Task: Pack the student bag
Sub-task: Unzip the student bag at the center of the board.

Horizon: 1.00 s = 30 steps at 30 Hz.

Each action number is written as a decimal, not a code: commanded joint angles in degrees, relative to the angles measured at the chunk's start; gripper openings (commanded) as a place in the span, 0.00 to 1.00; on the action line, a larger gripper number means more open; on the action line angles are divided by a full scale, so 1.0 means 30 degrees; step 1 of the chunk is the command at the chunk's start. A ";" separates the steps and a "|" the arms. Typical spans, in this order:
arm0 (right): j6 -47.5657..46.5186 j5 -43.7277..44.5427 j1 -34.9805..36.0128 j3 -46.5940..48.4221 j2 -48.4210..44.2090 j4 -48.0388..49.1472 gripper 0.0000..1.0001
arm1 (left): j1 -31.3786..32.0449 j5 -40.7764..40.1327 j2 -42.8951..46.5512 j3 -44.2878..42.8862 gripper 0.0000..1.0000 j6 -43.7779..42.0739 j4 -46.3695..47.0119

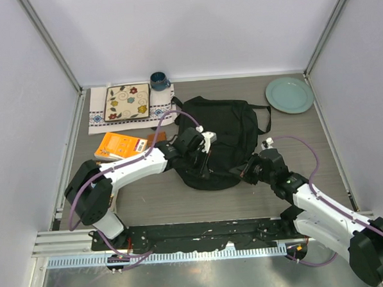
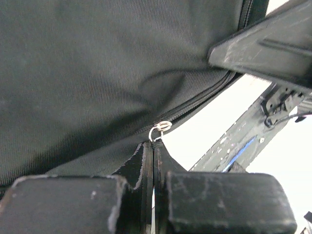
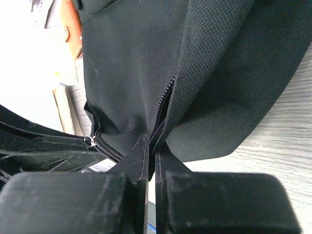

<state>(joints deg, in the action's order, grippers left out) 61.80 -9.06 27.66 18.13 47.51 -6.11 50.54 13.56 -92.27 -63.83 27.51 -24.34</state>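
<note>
Left gripper (image 2: 153, 146): jaws pressed together, pinching the backpack (image 1: 220, 139) at its zip's metal ring (image 2: 162, 126). Right gripper (image 3: 152, 146): jaws pressed together, pinching backpack fabric along the zip (image 3: 163, 107). Backpack lies mid-bench (image 1: 246, 198); from it, orange book (image 1: 120, 146) at 9 o'clock, green plate (image 1: 289, 94) at 2 o'clock.

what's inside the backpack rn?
Can't see in. On the backpack, the zipper shows only a narrow dark slit in the right wrist view; black fabric covers the rest. The orange book, blue mug and green plate sit outside it.
</note>
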 commanded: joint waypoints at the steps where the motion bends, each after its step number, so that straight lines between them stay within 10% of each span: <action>1: -0.2609 0.2931 -0.0343 0.0225 0.0335 -0.3528 0.00 | -0.1496 -0.1298 0.1222 0.1177 0.00 -0.1931 -0.3631; 22: -0.7709 0.3283 -0.2687 0.2306 0.2474 -0.3561 0.00 | -0.2669 0.1741 0.5150 0.3025 0.00 -0.1790 -0.4199; 30: -0.8002 0.3693 -0.2804 0.4176 0.3792 -0.3266 0.01 | 0.0611 0.2129 0.5298 0.3902 0.00 0.1840 -0.0768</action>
<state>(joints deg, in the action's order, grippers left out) 41.63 -7.84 20.95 25.93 56.99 -15.29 49.39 18.37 -78.61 -53.43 26.85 -28.27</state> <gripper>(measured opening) 0.062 0.014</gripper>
